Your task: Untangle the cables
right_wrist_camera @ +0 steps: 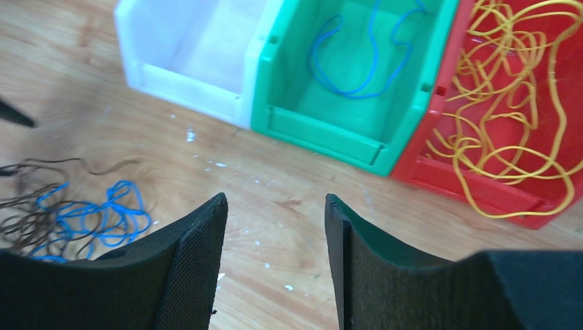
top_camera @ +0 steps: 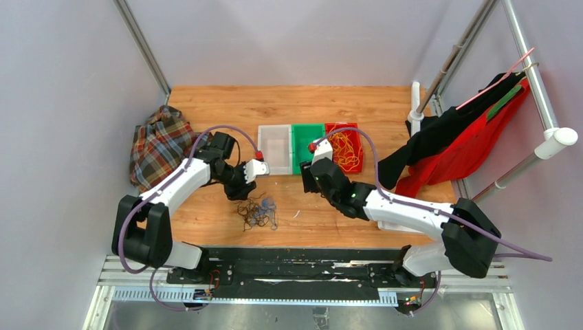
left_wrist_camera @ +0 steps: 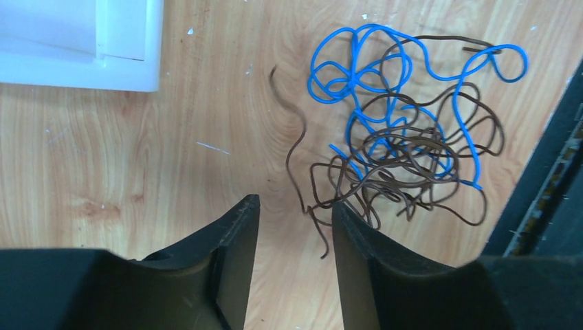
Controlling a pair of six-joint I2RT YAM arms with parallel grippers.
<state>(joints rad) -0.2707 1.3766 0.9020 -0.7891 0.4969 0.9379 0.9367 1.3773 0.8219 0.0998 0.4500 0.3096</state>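
The left fingers (left_wrist_camera: 230,247) stand spread, holding nothing, a loose brown end between them from the one tangle of blue and brown cables (left_wrist_camera: 399,137) on the tabletop (left_wrist_camera: 137,172). The right fingers (right_wrist_camera: 199,240) are spread and empty, near three bins: white bin (right_wrist_camera: 185,48), green bin (right_wrist_camera: 323,130) holding one blue cable (right_wrist_camera: 350,93), and red bin (right_wrist_camera: 447,172) holding yellow cables (right_wrist_camera: 478,144).

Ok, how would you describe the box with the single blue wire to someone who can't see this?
On the wooden table, a row of three stands at the far middle. It is the green bin, between the white bin and the red bin. Only it holds one loose blue cable; the red bin is heaped with yellow cables.
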